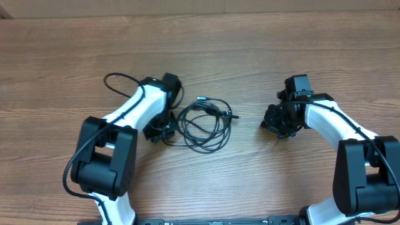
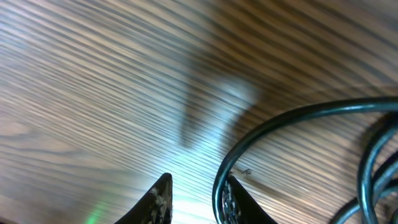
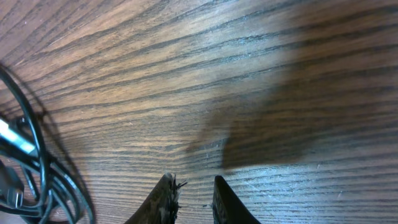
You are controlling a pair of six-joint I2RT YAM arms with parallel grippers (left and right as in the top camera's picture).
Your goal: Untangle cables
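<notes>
Left pincer meets the outer loop of the cables.

The left gripper shows only its two fingertips, set apart over the wood-grain table. A black cable arcs in from the gripper's right and curves down into the gap, close against the right fingertip. More cable strands bunch farther right. A blurred shadow lies above the gripper.
</notes>
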